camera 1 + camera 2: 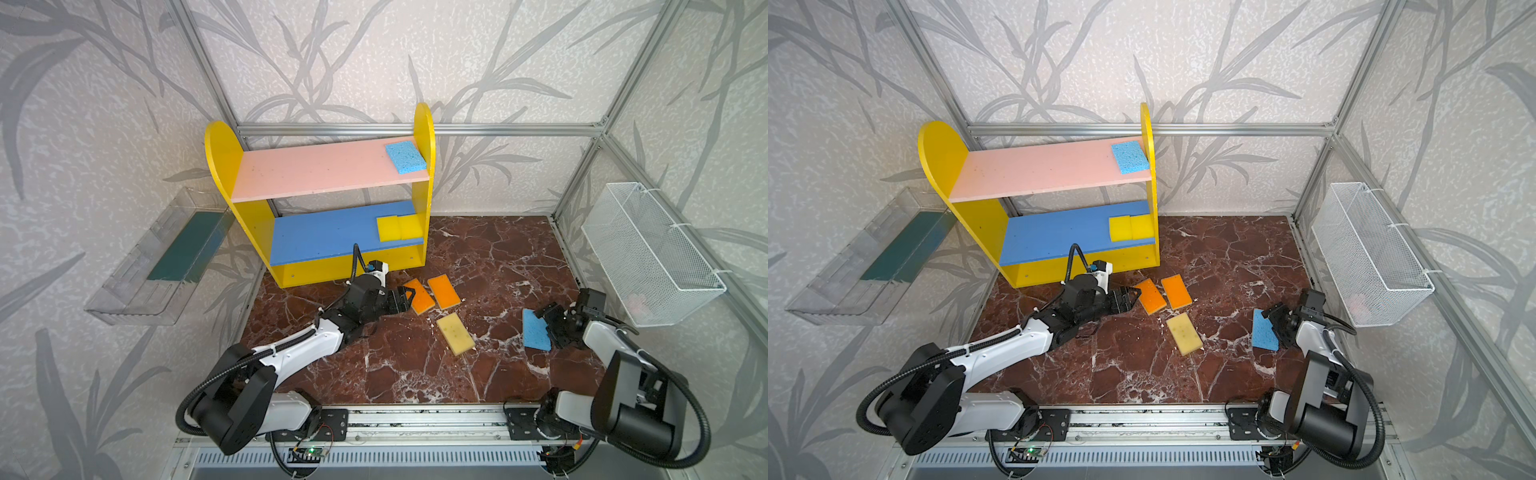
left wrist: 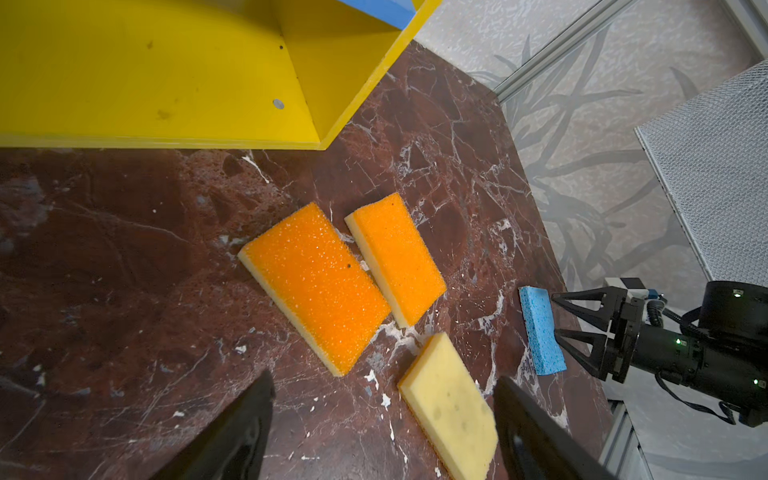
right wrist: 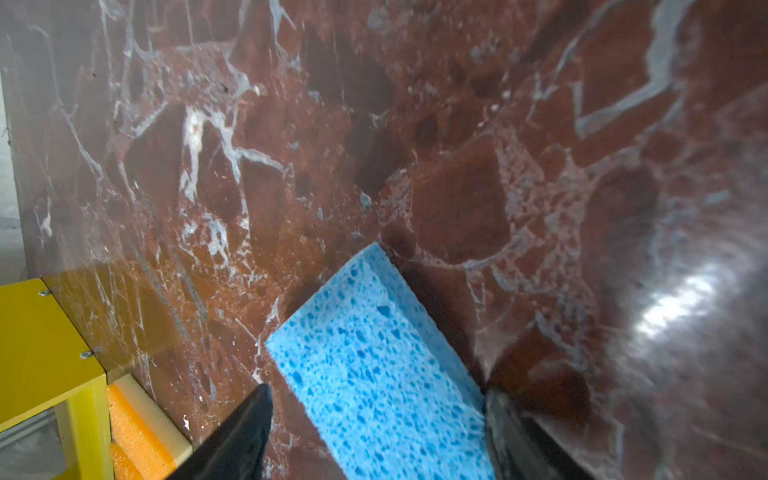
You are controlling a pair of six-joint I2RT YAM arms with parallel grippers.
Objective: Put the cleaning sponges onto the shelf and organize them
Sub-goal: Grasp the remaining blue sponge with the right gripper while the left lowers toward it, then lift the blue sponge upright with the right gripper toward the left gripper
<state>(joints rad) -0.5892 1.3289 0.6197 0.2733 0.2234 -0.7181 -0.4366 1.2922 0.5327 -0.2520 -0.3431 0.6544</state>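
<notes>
Pickup: poises left gripper [image 1: 404,300], wide and empty, at orange sponge [image 2: 316,286], straddles blue sponge [image 3: 374,357] with right gripper [image 2: 555,314], unclamped, likely to join twin [image 1: 405,157] on shelf [image 1: 224,166].

In the right wrist view a white glare streak lay on the marble tabletop [image 3: 681,307], which was blurred towards the picture's edges, while the light blue sponge [image 3: 374,365] was sharp. Both top views were bright and evenly lit, with soft shadows.
</notes>
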